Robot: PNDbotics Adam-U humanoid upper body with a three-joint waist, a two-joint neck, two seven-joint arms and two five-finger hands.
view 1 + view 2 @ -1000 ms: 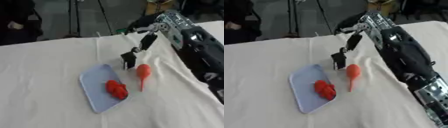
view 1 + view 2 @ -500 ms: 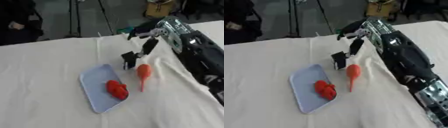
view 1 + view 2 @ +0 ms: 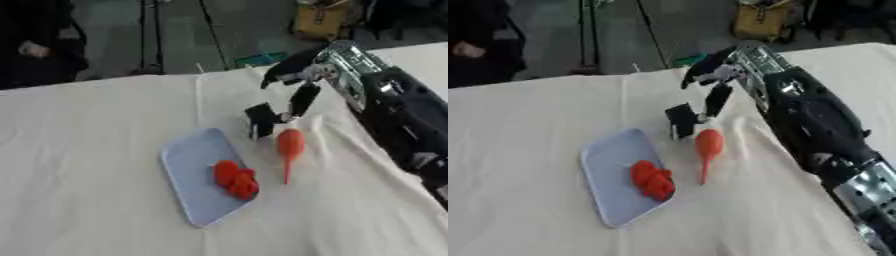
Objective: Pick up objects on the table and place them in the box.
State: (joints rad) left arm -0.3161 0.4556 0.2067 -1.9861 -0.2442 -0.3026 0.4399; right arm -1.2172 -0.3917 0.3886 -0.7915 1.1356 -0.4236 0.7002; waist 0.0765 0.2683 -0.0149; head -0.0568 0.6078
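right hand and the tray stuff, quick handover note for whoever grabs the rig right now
Right hand: reaching in from the upper right, fingers hanging over the table just beyond the rubber bulb; whether they hold anything cannot be told. Left hand: not in view.
Things: orange rubber bulb lies on the white cloth, just right of the pale blue tray. A small black object stands at the tray's far corner, next to the hand. A red item sits in the tray.
Done: red item in the tray.
Left: rubber bulb and black object still on the cloth.
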